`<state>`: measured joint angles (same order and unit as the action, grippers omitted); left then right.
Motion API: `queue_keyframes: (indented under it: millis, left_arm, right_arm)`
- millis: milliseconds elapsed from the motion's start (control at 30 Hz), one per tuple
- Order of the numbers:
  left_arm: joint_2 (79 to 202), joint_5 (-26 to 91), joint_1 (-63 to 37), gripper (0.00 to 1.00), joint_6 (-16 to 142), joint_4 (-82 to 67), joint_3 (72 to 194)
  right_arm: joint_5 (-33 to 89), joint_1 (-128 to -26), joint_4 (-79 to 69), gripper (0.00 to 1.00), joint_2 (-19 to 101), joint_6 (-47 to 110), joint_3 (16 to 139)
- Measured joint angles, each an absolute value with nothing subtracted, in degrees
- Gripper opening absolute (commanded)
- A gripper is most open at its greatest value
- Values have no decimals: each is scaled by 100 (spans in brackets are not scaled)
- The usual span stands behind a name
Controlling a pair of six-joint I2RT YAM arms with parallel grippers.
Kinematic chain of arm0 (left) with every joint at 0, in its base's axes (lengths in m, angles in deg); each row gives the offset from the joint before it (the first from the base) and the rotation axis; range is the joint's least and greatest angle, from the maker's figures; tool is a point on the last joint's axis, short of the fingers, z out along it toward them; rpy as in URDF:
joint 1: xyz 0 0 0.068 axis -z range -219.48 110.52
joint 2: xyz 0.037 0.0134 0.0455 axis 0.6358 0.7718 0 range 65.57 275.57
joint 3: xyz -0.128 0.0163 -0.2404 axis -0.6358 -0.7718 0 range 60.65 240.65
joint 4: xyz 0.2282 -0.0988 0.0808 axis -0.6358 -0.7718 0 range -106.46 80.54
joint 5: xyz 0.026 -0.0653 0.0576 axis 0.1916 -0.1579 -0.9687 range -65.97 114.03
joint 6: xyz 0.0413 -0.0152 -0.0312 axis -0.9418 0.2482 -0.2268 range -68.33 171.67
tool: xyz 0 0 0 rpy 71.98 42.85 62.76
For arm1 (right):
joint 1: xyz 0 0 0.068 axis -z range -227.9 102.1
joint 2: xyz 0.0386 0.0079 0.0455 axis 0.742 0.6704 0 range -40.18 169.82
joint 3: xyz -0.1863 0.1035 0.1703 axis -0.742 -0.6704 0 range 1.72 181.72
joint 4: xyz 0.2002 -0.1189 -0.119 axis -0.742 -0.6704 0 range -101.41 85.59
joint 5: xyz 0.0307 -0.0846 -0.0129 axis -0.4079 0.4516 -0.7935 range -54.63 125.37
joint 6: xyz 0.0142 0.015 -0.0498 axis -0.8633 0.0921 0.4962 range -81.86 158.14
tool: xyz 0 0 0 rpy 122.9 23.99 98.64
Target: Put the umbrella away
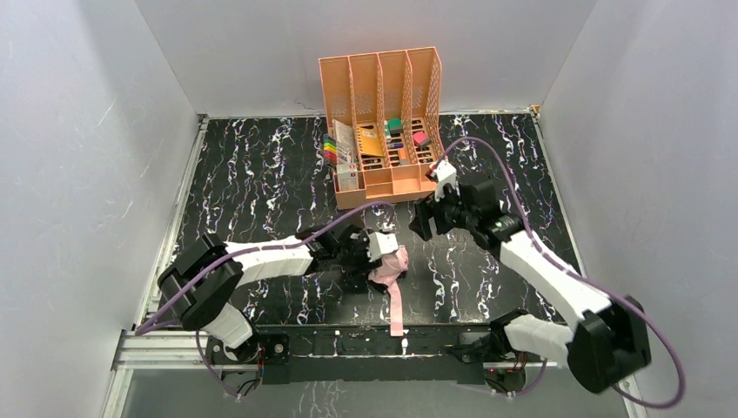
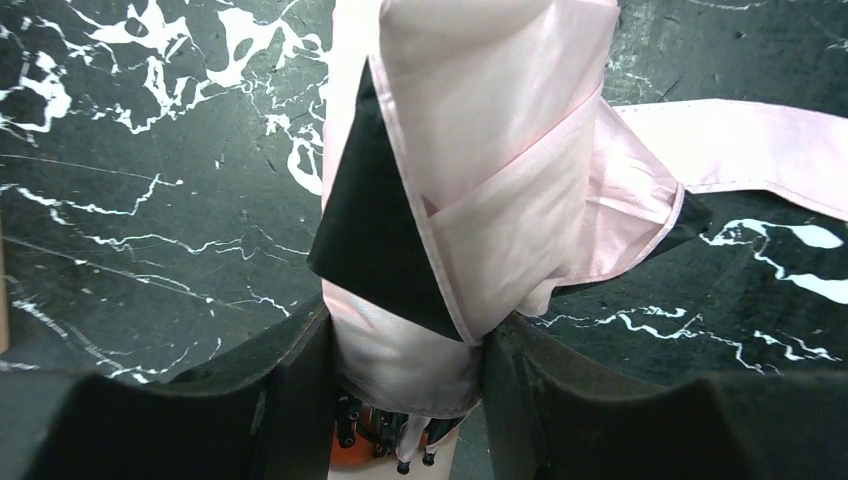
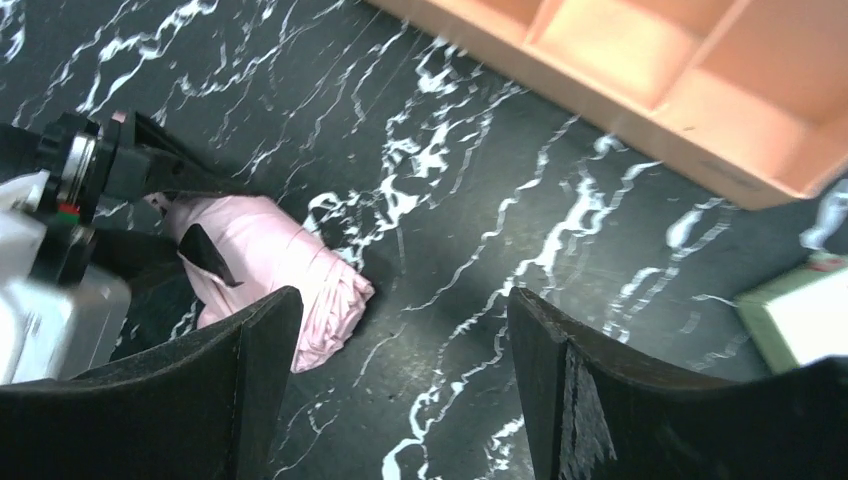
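Your left claw is clenched on the umbrella, one finger on each side of the bundled fabric. It grips close to the end where the ribs poke out, and that looks deliberate: holding there keeps the pink and black folds gathered instead of letting them fan open. The bundle sits near the middle of the near edge of the desk, low over the surface, though you cannot tell from these views whether it rests there or hangs just above. Its strap is loose and trails flat toward the near edge, so the bundle is probably not fastened yet. Your right claw is released with its fingers spread and nothing between them. It hovers right of centre, between the umbrella and the organiser at the far edge, and it is tilted toward the free end of the bundle. That pose suggests it is lined up to help, either by steadying the far end or by dealing with the strap while your left side holds the folds.
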<state>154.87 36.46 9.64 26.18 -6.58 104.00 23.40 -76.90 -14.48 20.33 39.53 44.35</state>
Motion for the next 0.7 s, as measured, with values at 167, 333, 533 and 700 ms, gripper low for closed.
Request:
queue_keyframes:
  millis: [167, 333, 533, 700]
  left_arm:
    - [15323, 2649, 1497, 0, 2388, -247, 10110]
    - [15360, 1473, 2118, 0, 2047, 295, 9854]
    - [15509, 437, 2630, 0, 1643, 959, 9596]
    - [15550, 131, 2741, 0, 1416, 1254, 9454]
  right_arm:
    - [1400, -7528, -1944, 83, 3272, 4055, 5150]
    - [583, -7530, -2331, 82, 4131, 4392, 5845]
    - [218, -7570, -2954, 82, 4905, 4847, 6188]
    - [202, -7729, -3575, 84, 5226, 5207, 6328]
